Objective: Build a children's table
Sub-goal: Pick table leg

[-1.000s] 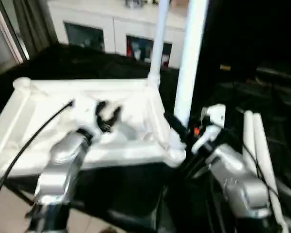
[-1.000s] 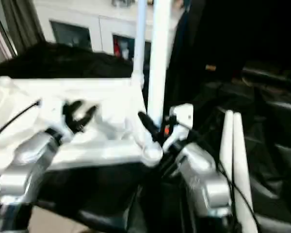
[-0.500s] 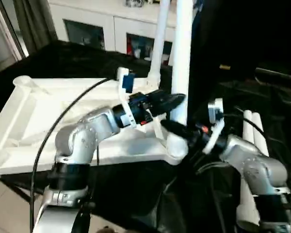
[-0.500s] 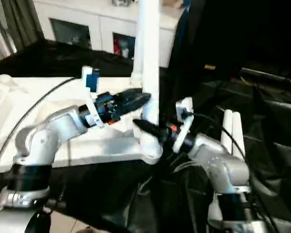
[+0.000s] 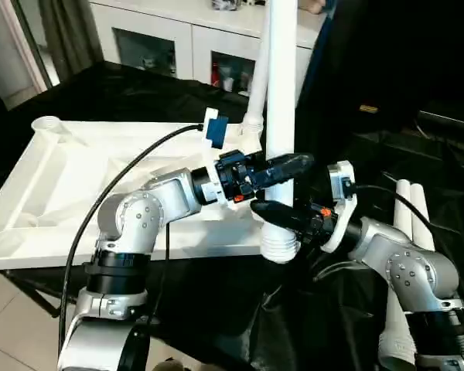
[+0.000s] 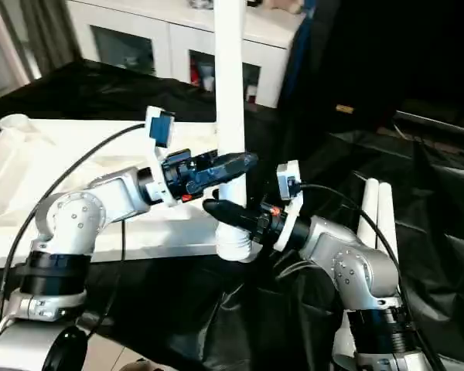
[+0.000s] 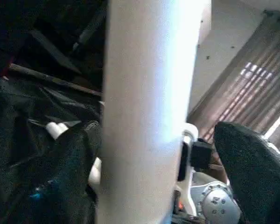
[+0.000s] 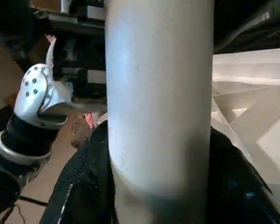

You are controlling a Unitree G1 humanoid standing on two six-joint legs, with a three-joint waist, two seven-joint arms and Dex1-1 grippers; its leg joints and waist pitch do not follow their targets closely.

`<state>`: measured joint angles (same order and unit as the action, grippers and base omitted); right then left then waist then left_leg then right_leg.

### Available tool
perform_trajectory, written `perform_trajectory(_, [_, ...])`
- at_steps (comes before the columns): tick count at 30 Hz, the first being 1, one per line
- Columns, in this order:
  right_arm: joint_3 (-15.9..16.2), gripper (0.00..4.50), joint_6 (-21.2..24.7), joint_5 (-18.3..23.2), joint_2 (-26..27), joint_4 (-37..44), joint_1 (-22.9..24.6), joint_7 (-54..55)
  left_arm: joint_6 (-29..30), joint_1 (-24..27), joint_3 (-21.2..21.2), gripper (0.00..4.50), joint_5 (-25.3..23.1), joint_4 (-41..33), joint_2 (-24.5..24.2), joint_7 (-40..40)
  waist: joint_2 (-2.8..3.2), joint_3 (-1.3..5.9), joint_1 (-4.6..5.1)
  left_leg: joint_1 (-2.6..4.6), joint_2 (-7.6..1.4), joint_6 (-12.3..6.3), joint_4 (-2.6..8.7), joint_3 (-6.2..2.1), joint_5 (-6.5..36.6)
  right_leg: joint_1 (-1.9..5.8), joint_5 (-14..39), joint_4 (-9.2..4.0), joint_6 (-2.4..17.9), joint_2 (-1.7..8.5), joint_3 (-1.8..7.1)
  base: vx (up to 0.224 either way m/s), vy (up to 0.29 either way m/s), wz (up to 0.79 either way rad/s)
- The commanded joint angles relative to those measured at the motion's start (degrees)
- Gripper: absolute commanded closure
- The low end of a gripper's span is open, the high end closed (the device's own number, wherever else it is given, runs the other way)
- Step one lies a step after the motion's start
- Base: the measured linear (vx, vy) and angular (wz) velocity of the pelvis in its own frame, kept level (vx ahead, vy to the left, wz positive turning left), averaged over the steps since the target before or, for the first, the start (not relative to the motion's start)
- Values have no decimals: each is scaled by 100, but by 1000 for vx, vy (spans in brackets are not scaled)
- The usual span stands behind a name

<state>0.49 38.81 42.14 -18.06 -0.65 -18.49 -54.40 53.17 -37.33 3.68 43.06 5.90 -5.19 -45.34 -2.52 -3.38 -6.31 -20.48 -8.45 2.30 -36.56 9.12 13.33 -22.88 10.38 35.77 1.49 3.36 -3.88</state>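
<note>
Nearest, at five o'clock: two spare legs (image 5: 408, 209), white and tapered, lying side by side on black cloth (image 5: 240, 309), untouched.

Centre: right tool (image 5: 278, 218), fingers closed around the lower end of the upright leg (image 5: 281, 85), just above its ribbed foot. In the right wrist view the dark pads press both flanks of the tube, so it holds this leg.

Just above it: left tool (image 5: 282, 169), reaching in from nine o'clock at the same leg. In the left wrist view its fingers (image 7: 252, 163) stand wide, one on each side of the tube, with a gap showing on one side. Judged not yet gripping.

At nine to ten o'clock: table top (image 5: 77, 174), upside down, ribbed underside showing, empty corner socket (image 5: 45, 124) at the far left. The held leg stands at its near right corner. Whether the foot is fully seated in that socket cannot be told.

Behind, at twelve o'clock: second leg (image 5: 257, 77), already upright in the far right corner. Beyond it, white cabinet (image 5: 178, 46) with glass doors.

Handling note: close the left tool squarely on the tube before the right one lets go, keep the leg vertical, and press straight down along its axis. A tilted leg is likely to bind in the socket.
</note>
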Motion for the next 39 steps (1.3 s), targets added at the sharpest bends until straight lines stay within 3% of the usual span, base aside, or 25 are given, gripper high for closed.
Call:
perform_trajectory(1, [-24, 257, 74, 52, -55, 174, -2, -68, -3, -101, -35, 48, 4, 25, 4, 48, 25, 342, -16, 24, -463, -50, 530, -160, 620, 311, 1768, -522, 1023, 616, 353, 0, 0, 0])
perform_trajectory(8, [49, 257, 121, 0, -141, 217, -94, -100, -207, -107, -49, 103, -97, 80, 85, 167, 4, 366, -19, 8, -480, -112, 532, -163, 377, 327, 1422, -488, 1072, 619, 338, 0, 0, 0])
perform_trajectory(11, [52, 187, 160, 17, -124, 240, -110, -48, -197, -49, -14, 122, -65, -1, 114, 238, -3, 371, -16, 4, -481, -181, 531, -156, 223, 332, 1185, -469, 1153, 621, 332, 0, 0, 0])
perform_trajectory(18, [103, 140, 73, -140, -44, 355, -113, 159, -487, 24, -97, 172, -321, -180, 166, 567, -1, 375, -6, 8, -491, -278, 533, -148, 48, 340, 908, -457, 1215, 610, 332, 0, 0, 0])
perform_trajectory(25, [211, 72, -188, -634, 78, 488, -204, 788, -852, -95, -533, 228, -1100, -340, 80, 1176, -28, 350, 13, 26, -497, -106, 565, -127, 294, 321, 1335, -495, 1035, 622, 343, 0, 0, 0])
perform_trajectory(30, [271, 67, -186, -780, 168, 560, -249, 1045, -1031, -174, -486, 247, -1307, -162, 110, 1475, -37, 342, 10, 31, -490, -51, 577, -120, 384, 305, 1519, -521, 899, 614, 343, 0, 0, 0])
perform_trajectory(33, [318, 67, -236, -902, 185, 527, -269, 1147, -1073, -184, -378, 252, -1400, -36, 100, 1652, -3, 340, 27, 23, -486, -11, 582, -124, 459, 304, 1540, -533, 877, 602, 341, 0, 0, 0])
perform_trajectory(37, [341, 67, -230, -1007, 101, 624, -309, 1206, -1228, -298, -307, 259, -1499, 114, 37, 1775, -29, 348, 31, 26, -481, -17, 581, -120, 442, 310, 1466, -528, 859, 600, 346, 0, 0, 0])
perform_trajectory(38, [432, 67, -161, -1139, -43, 726, -346, 1233, -1241, -391, -262, 262, -1516, 138, 20, 1864, -10, 350, 29, 35, -491, -25, 584, -129, 429, 303, 1410, -515, 874, 601, 345, 0, 0, 0])
perform_trajectory(39, [678, 67, 39, -1416, -350, 932, -403, 1273, -1217, -544, -179, 265, -1487, 119, 23, 1979, -47, 346, 31, 31, -485, -3, 583, -127, 387, 316, 1383, -515, 842, 584, 339, 0, 0, 0])
